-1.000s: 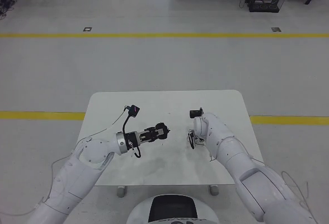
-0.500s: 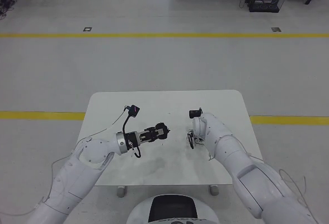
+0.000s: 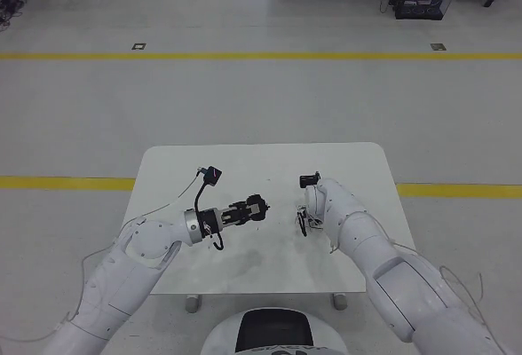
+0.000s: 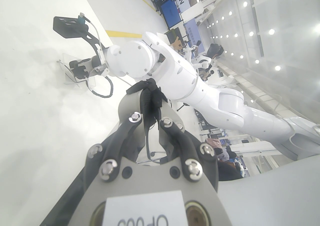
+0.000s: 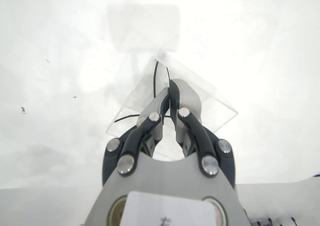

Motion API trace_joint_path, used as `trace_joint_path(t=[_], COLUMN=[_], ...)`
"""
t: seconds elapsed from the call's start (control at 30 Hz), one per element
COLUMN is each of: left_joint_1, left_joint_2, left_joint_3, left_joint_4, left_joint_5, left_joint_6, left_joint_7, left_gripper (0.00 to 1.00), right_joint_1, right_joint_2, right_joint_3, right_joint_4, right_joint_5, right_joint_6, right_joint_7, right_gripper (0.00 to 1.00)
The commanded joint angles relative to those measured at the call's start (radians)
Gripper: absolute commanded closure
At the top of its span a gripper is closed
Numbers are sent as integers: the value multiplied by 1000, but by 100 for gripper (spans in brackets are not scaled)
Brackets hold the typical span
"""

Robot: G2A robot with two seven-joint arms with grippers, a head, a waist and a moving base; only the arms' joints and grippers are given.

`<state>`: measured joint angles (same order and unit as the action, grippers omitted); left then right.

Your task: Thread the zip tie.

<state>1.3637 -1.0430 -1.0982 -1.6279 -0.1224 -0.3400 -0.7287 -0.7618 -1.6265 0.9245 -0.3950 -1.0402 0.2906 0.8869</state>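
A: Step: threading hardly begun, by the look. Right gripper (image 5: pixel 170 89) pressed together, seemingly pinching thin black zip tie (image 5: pixel 155 79) at clear plate (image 5: pixel 207 104) on white table (image 3: pixel 350 169).

B: And left gripper (image 4: pixel 150 104)?

A: Clamped tight on dark bunched piece (image 4: pixel 147 86), raised off table, near the right one yet apart. Next, likely: guiding tail into head, finely aligned.

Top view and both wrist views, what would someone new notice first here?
Probably the right gripper, pinched shut on a thin black zip tie at a clear plastic sheet on the white table. Next, the left gripper, over the table's middle and pointing toward the right one, shut on a black piece.
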Motion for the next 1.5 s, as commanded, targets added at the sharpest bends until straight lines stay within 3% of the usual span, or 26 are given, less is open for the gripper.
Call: trace_joint_path(t=[0.0,0.23,0.53,0.6,0.73,1.1,1.47], left_joint_1=[0,0,0,0,0,0,0], left_joint_2=[0,0,0,0,0,0,0], left_joint_3=[0,0,0,0,0,0,0], left_joint_4=[0,0,0,0,0,0,0], left_joint_5=[0,0,0,0,0,0,0], left_joint_6=[0,0,0,0,0,0,0], left_joint_7=[0,0,0,0,0,0,0], left_gripper=[100,100,100,100,100,100,100], right_joint_1=[4,3,-62,-75,-93,-102,-79], right_joint_2=[-2,-3,35,44,54,60,48], right_joint_3=[-1,-5,25,35,47,56,47], right_joint_4=[5,-35,-184,-207,-235,-234,-175], right_joint_5=[0,-14,-62,-70,-83,-90,-73], right_joint_6=[0,21,39,37,35,24,8], right_joint_7=[-3,-8,36,53,73,86,63], right_gripper=[100,100,100,86,80,88,85])
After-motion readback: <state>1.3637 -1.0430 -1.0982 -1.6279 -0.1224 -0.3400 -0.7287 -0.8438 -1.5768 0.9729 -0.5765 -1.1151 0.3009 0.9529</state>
